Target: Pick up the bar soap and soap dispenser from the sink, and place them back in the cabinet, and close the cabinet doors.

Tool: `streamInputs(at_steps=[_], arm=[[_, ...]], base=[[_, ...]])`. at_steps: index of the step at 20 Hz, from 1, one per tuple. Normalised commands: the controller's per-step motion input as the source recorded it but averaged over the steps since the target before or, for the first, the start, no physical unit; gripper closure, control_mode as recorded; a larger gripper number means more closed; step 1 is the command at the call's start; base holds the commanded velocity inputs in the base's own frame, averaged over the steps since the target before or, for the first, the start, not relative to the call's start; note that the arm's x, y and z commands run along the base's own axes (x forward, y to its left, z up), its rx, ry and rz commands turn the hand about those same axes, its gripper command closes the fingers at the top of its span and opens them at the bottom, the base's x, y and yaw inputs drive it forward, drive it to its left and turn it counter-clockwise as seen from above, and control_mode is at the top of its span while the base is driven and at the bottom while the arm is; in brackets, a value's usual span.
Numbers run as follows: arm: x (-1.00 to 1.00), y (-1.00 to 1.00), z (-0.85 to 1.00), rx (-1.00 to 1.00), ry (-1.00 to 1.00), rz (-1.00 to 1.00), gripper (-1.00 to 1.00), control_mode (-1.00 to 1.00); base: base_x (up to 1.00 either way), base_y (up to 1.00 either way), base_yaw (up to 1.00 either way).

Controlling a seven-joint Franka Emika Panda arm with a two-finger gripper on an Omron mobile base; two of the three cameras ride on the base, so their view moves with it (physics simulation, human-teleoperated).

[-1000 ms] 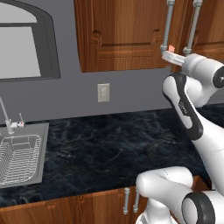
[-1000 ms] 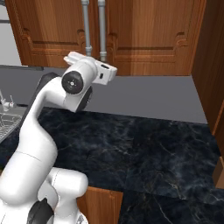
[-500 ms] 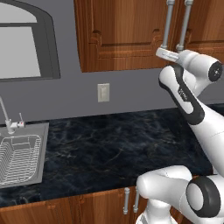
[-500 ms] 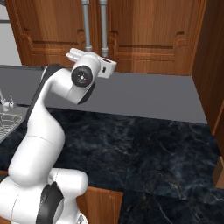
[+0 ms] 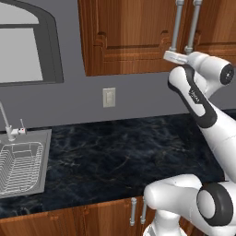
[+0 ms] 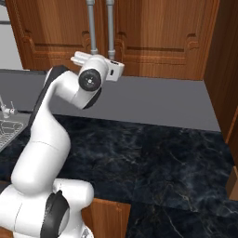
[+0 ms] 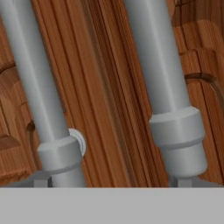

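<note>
The cabinet doors (image 5: pixel 138 37) are showing reddish-brown wood with raised panels and a fine vertical grain, meeting at a closed seam with two long silver bar handles (image 5: pixel 177 25) running down beside it. In the hand view those handles (image 7: pixel 168 87) are appearing as smooth grey cylinders ending in stepped collars, the seam between the doors (image 7: pixel 109 96) lying dark between them, tilted with the camera. The bench (image 5: pixel 120 156) is spreading out as glossy black marble with pale veins, and the grey metal sink (image 5: pixel 23 166) is sitting at its left end with a wire rack inside and a thin faucet behind it; the left base view is also giving a white wall outlet (image 5: pixel 109 97) and a grey arched window (image 5: pixel 27 46), while the right base view is catching just a corner of the sink (image 6: pixel 7 128) and the side of a tall wooden unit (image 6: pixel 228 69) at the right. The white arm is standing raised and bent sharply at the elbow, its end effector (image 5: pixel 174 56) reaching up to the lower ends of the handles (image 6: pixel 100 28), right against the doors. Its jaws are standing apart, gripping nothing.
</note>
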Motion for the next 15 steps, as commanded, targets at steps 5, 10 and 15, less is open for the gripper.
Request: streamInputs(at_steps=[5,10,15], arm=[[0.46,0.21,-0.04,-0.01,0.00,0.00,-1.00,-1.00],[0.53,0.19,-0.11,-0.02,0.02,0.00,-1.00,-1.00],[0.60,0.16,-0.13,-0.06,0.07,0.00,-1.00,-1.00]], base=[[0.00,0.00,0.00],[0.00,0.00,0.00],[0.00,0.00,0.00]])
